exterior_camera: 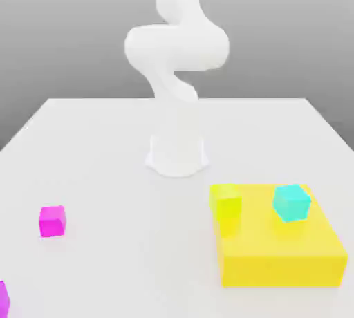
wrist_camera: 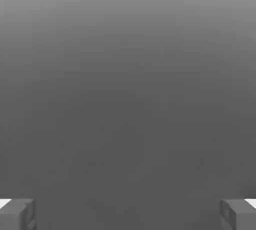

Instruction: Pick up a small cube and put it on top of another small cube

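Nearby, yellow block (exterior_camera: 280, 268) bears 2 cubes, yellow-green (exterior_camera: 225, 202), teal (exterior_camera: 291, 203); tool (wrist_camera: 128, 216) spread.

Away from the pincer (wrist_camera: 128, 215): small cube (exterior_camera: 52, 221) on table (exterior_camera: 131, 240), another small cube (exterior_camera: 292, 203) and third cube (exterior_camera: 226, 202) on block (exterior_camera: 280, 269).

Exterior view: arm (exterior_camera: 178, 47) was cut off by the top edge. Purple block (exterior_camera: 3, 301) was clipped at the left edge, full shape unclear. Hand view: gripper (wrist_camera: 128, 214) fingers were cropped at the bottom corners.
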Robot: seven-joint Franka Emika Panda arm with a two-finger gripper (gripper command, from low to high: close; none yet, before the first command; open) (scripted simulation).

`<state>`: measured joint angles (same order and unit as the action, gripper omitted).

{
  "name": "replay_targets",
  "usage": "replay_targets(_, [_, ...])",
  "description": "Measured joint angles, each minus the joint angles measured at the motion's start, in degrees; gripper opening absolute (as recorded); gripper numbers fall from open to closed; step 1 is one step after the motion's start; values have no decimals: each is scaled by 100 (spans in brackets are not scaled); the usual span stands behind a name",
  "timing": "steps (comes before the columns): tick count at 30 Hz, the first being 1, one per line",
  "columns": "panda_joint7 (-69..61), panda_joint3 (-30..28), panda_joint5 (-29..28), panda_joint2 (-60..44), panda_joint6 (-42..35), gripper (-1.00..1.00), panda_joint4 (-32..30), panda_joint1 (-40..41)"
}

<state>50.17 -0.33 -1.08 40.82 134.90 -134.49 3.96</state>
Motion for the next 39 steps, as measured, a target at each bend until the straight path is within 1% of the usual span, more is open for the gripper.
replay_targets(10, [1786,-432,-394,-2131,1310,0,-1125,1510])
replay_targets(15, [2508,-813,-381,-3167,1954,0,-1676,2102])
replay_targets(18, [2794,-1079,-167,-3793,2346,0,-2009,2483])
replay_targets(21, [2845,-1178,329,-4427,2741,0,-2303,2750])
replay_targets(24, [2580,-895,831,-5057,3208,0,-2277,2978])
replay_targets(27, [2359,-489,1132,-5677,3701,0,-2162,3320])
replay_targets(28, [2318,-383,1180,-5849,3840,-100,-2128,3416])
replay_targets(34, [2312,-327,1188,-5935,3916,-100,-2112,3469])
replay_targets(36, [2369,-425,1122,-5742,3760,-100,-2151,3385])
replay_targets(39, [2628,-671,784,-5183,3319,-100,-2267,3219])
